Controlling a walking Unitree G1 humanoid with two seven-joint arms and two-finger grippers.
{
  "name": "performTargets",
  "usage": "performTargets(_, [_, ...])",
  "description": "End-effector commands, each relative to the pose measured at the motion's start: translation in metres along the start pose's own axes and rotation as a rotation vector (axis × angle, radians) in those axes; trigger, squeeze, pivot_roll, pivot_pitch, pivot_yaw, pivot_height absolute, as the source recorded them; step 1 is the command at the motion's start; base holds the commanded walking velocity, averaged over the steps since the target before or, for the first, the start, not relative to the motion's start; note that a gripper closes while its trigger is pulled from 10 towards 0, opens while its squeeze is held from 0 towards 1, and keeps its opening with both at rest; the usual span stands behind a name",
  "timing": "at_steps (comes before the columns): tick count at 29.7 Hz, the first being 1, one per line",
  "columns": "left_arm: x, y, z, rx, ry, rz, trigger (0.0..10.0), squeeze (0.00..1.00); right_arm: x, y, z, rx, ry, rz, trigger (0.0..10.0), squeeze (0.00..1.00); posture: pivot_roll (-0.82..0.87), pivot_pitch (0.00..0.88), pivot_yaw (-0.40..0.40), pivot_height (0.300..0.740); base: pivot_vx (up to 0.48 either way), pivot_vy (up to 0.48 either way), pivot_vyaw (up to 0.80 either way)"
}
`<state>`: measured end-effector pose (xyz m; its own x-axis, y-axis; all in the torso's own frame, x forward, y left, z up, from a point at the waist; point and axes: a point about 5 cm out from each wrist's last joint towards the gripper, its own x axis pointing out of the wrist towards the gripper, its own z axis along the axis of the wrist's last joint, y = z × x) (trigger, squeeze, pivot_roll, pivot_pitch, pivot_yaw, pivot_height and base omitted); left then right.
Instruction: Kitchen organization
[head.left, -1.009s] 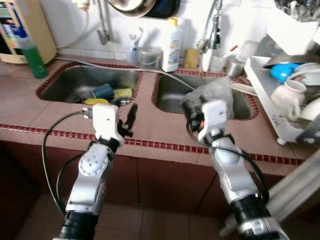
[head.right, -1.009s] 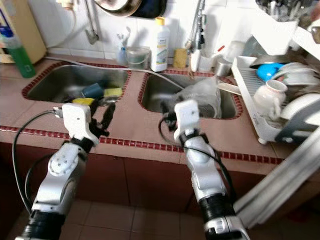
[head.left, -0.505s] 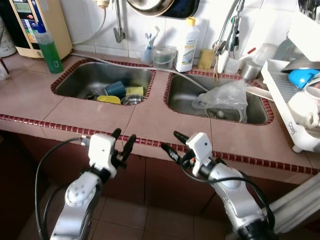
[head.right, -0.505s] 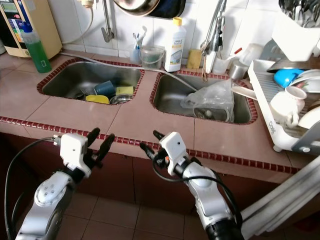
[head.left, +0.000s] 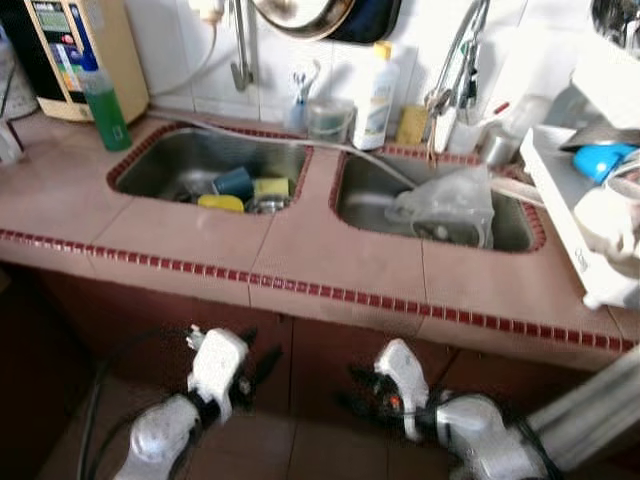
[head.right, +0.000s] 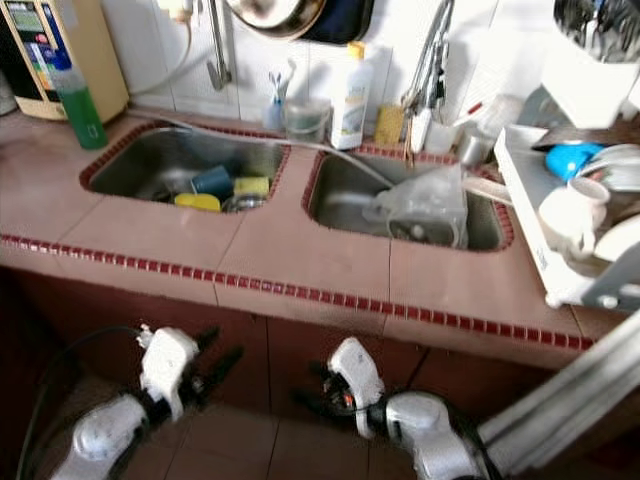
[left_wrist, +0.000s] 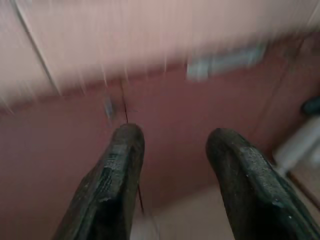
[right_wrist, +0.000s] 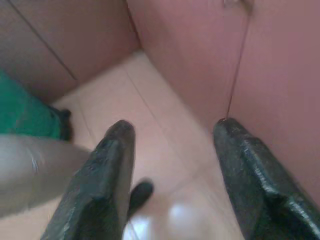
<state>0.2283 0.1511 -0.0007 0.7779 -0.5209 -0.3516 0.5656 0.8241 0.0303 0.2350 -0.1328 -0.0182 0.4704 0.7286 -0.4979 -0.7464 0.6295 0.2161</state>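
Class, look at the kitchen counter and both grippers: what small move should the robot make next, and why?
Probably keep lowering both grippers, away from the counter. Both hang open and empty below the counter edge, in front of the cabinet doors, so nothing is within grasp.

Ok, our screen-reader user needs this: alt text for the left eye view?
A tiled counter holds two steel sinks, dishes in the left sink, a clear plastic bag in the right sink. Both robot hands hang open below the counter edge: left hand, right hand.
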Motion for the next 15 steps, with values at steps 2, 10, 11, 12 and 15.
performTargets(2, [0.005,-0.005,-0.027,-0.035,0.148,0.016,10.0,0.0,-0.004,-0.012,-0.016,0.053,0.059,-0.161,10.0,0.0,0.04,0.02,-0.054,0.74,0.0,0.0,0.0])
performTargets(10, [-0.009,-0.027,-0.086,-0.162,0.497,0.102,10.0,0.0,-0.027,-0.017,-0.073,0.239,0.249,-0.541,10.0,0.0,0.04,0.008,-0.039,0.74,0.0,0.0,0.0])
performTargets(11, [-0.013,-0.028,-0.092,-0.172,0.537,0.118,10.0,0.0,-0.03,-0.015,-0.08,0.255,0.272,-0.569,10.0,0.0,0.03,0.006,-0.035,0.74,0.0,0.0,0.0])
performTargets(12, [-0.017,-0.03,-0.098,-0.182,0.574,0.139,10.0,0.0,-0.033,-0.013,-0.086,0.26,0.299,-0.591,10.0,0.0,0.03,0.004,-0.033,0.74,0.0,0.0,0.0])
performTargets(15, [-0.026,-0.034,-0.109,-0.211,0.657,0.184,10.0,0.0,-0.039,-0.007,-0.101,0.282,0.351,-0.645,10.0,0.0,0.02,0.0,-0.023,0.74,0.0,0.0,0.0])
